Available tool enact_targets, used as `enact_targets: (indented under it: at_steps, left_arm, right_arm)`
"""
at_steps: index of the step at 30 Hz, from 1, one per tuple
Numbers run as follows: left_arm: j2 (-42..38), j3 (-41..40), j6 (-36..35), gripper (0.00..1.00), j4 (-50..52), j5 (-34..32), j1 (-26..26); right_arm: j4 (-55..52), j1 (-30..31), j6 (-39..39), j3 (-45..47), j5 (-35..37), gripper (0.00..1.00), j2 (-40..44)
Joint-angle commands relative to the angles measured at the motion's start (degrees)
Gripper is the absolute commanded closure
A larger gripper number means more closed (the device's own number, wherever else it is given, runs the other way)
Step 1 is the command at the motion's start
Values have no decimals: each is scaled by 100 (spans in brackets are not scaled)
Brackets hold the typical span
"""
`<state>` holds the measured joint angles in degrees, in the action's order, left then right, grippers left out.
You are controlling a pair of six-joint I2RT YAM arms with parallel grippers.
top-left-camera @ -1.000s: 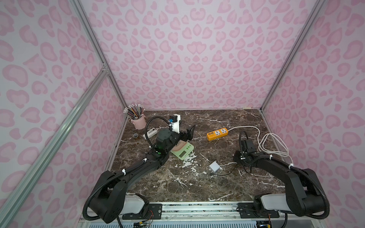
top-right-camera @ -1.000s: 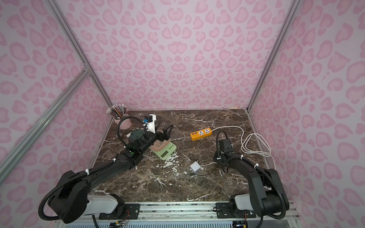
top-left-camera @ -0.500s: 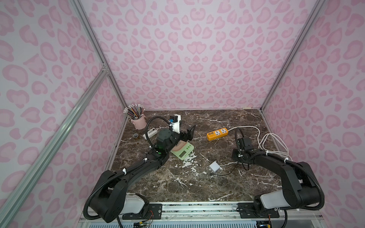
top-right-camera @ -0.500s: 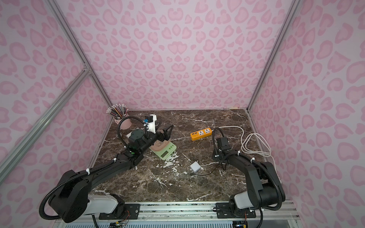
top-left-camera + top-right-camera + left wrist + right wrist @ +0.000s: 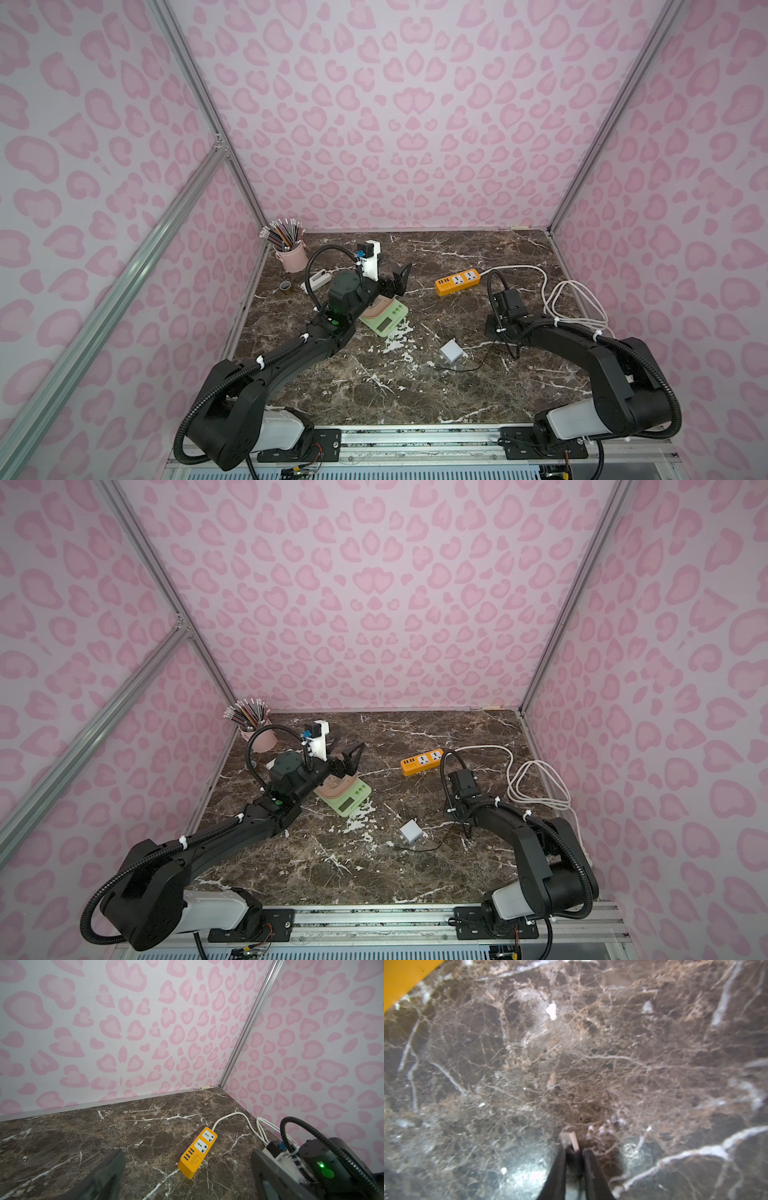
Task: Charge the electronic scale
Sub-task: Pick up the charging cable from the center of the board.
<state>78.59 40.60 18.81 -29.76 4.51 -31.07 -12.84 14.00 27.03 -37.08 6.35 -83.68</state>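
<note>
Two pairs: left jaws spread wide just behind electronic scale [image 5: 384,319], left of centre on tabletop [image 5: 415,395]; right jaws closed, seemingly pinching small plug [image 5: 569,1139]. Likely light, rigid, slick plastic: steady by green sides, not tray [image 5: 334,786].

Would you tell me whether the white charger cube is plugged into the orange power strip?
Unplugged: the charger cube lies apart from the power strip.

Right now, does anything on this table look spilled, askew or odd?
White flecks lie scattered on the marble tabletop beside the electronic scale, like spilled crumbs, though they could be veining. The white charger cube lies loose mid-table, not plugged into the orange power strip.
</note>
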Motion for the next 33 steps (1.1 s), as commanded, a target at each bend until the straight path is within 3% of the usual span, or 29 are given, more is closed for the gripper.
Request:
enact_targets:
  at_steps: [1,8,17,25,29,33]
  left_arm:
    - [-28,33,-52,4,-48,46,0]
    - [-107,102,-51,4,39,67,4]
    - [-178,660,-348,4,553,484,10]
    - [357,2121,-1338,1,1780,2838,66]
    - [796,2777,-1954,4,2635,3530,67]
    - [1285,3479,-2616,20,3679,4110,68]
  right_arm:
    - [-493,29,6,46,-206,88,24]
    - [-71,25,-285,-64,-782,100,342]
    - [973,80,-1623,-466,-2749,100,1242]
    - [2609,283,-3113,-552,-4793,100,1675]
    - [2145,345,-3875,-1207,-5628,100,1268]
    - [1687,349,-4346,-1818,-6388,100,786]
